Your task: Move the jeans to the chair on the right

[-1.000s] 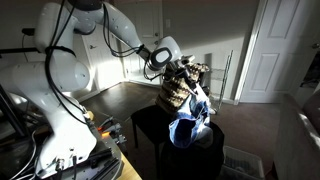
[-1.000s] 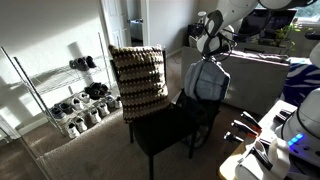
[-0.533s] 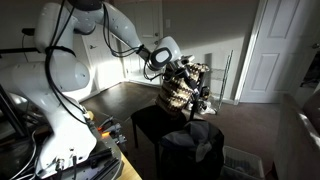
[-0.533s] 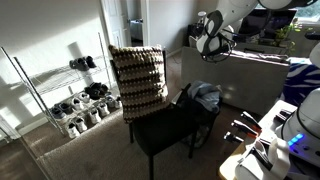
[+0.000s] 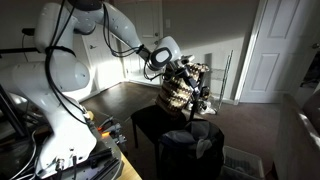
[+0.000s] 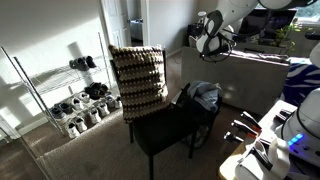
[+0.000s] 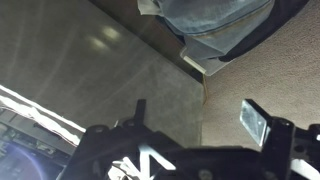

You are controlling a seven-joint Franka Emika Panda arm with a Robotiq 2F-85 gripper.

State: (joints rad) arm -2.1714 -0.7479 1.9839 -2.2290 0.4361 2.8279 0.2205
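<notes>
The jeans (image 6: 203, 96) lie as a slumped dark-blue heap with paler folds, apparently below the jaws, which stand apart.

The jeans (image 6: 203, 96) were seen heaped on a dark chair (image 6: 206, 114), beside a patterned-back chair (image 6: 138, 80); the tool (image 6: 210, 42) was held above them, apart.

jeans (image 6: 203, 96) heaped on a dark chair (image 6: 208, 120), black chair (image 6: 165, 126) just beside, carpet floor (image 6: 90, 150)
</notes>
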